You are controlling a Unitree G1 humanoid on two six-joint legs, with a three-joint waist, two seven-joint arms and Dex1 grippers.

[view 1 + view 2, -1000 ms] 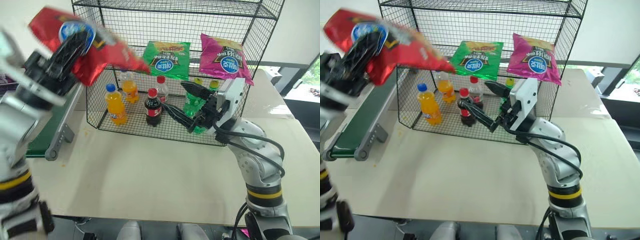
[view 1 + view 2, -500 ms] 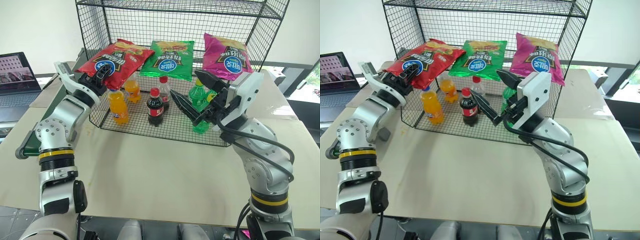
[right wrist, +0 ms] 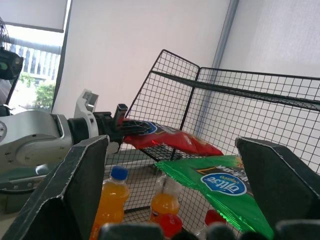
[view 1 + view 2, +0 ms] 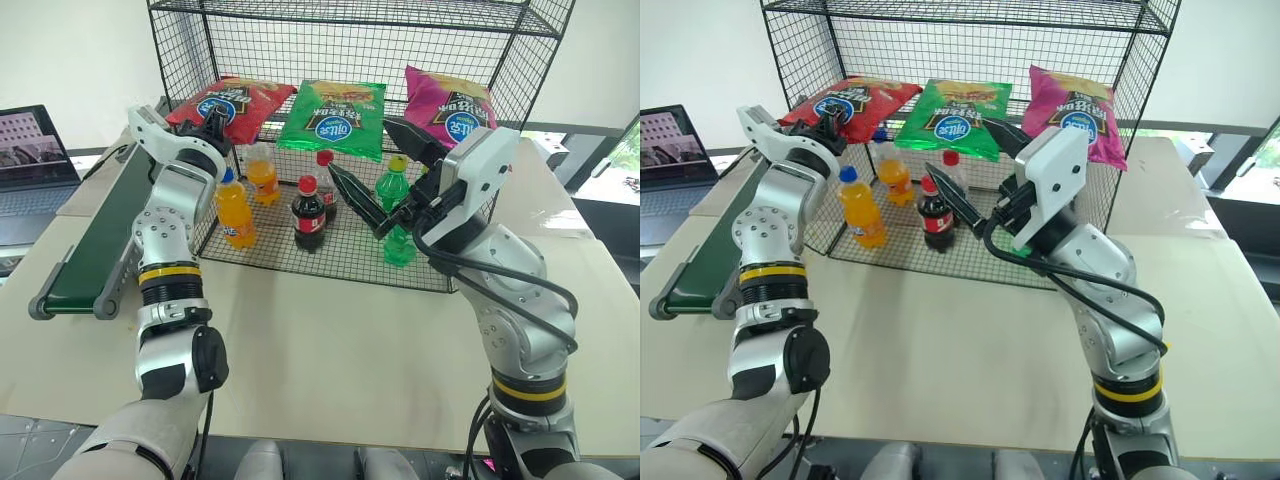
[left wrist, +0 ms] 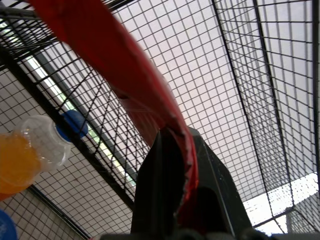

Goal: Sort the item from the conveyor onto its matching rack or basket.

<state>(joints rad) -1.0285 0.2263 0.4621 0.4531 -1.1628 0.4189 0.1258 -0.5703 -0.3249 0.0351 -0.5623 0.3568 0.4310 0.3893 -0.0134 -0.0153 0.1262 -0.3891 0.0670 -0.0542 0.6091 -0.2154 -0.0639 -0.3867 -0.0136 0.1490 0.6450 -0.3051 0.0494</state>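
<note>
The left gripper (image 4: 213,128) is clamped on the near edge of the red chip bag (image 4: 232,101), which lies on the middle tier of the black wire rack (image 4: 500,60), at that tier's left end. The green chip bag (image 4: 335,117) sits just beside it in the centre and the magenta chip bag (image 4: 446,104) lies at the right end, so 3 bags line that tier. In the left wrist view the 2 black fingers (image 5: 165,185) are pressed together with the red foil (image 5: 125,85) pinched between them, a contact the head views leave small; that view also shows an orange bottle (image 5: 20,155) with a blue cap beyond the wire. The right gripper (image 4: 385,165) hangs in front of the rack with its fingers spread wide and nothing between them. The right wrist view confirms the wide spread and looks across at the left gripper (image 3: 118,127) holding the red bag at the rack's edge. On the lower tier stand 2 orange bottles (image 4: 232,208), a cola bottle (image 4: 308,213), a red-capped bottle behind it, and 2 green bottles (image 4: 393,190). The conveyor (image 4: 95,240) with its dark green belt runs along the left of the table (image 4: 330,350), and a laptop (image 4: 35,150) stands open beyond it; both show in the head views.
</note>
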